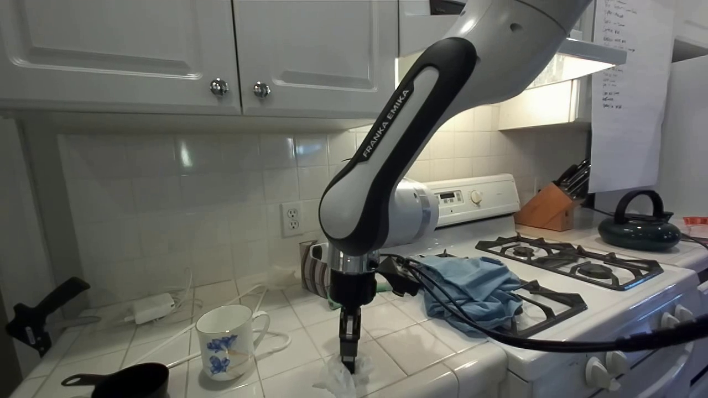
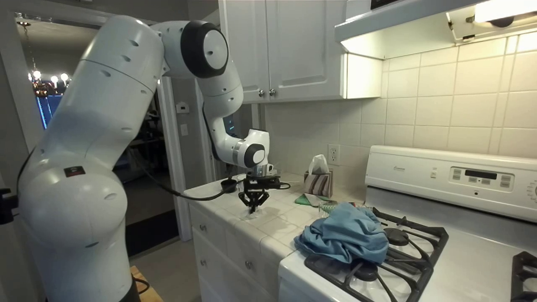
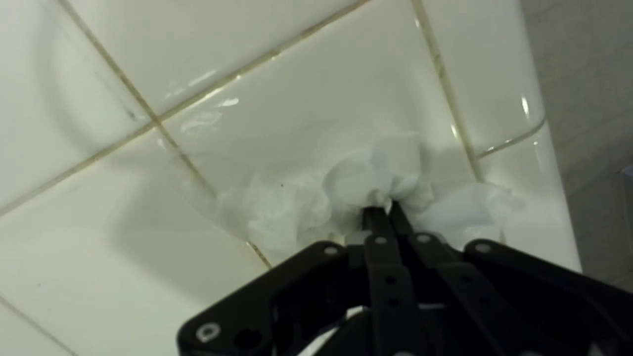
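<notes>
A crumpled, partly see-through white tissue lies on the white tiled counter close to its edge. My gripper points down at it, shut on a bunched fold pinched between the fingertips. Loose parts of the tissue spread out to both sides of the fingers. In an exterior view, the gripper reaches down to the tissue, near the bottom of the picture. The tissue looks small and pale under the gripper in an exterior view. The underside of the tissue is hidden.
A white mug with blue flowers and a small black pan stand beside the gripper. Behind are a striped tissue box and a green cloth. A blue cloth lies on the stove.
</notes>
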{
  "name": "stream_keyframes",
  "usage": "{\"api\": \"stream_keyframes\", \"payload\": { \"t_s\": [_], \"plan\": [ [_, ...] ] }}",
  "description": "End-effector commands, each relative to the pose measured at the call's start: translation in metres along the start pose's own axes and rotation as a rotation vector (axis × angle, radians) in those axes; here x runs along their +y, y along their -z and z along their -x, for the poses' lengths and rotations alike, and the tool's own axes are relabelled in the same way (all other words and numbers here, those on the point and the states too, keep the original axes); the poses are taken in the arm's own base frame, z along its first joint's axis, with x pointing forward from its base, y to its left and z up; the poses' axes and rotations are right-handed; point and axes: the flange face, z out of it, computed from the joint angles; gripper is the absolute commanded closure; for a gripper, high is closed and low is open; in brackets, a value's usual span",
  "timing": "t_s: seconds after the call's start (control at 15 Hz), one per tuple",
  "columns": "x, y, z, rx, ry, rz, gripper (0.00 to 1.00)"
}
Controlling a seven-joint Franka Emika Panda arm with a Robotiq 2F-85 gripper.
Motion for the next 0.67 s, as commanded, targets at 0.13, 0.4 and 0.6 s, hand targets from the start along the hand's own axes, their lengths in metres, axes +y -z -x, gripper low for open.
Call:
{"api": "stream_keyframes", "payload": {
  "t_s": [0.13,0.4,0.6],
  "plan": [
    [0.002,-0.021,-0.048,0.020,0.077,0.007,1.00],
    [0.033,-0.025,-0.052,0.012,0.008,0.062,1.00],
    [0.068,-0.019,-0.039,0.016,-0.111,0.129,1.00]
  ]
}}
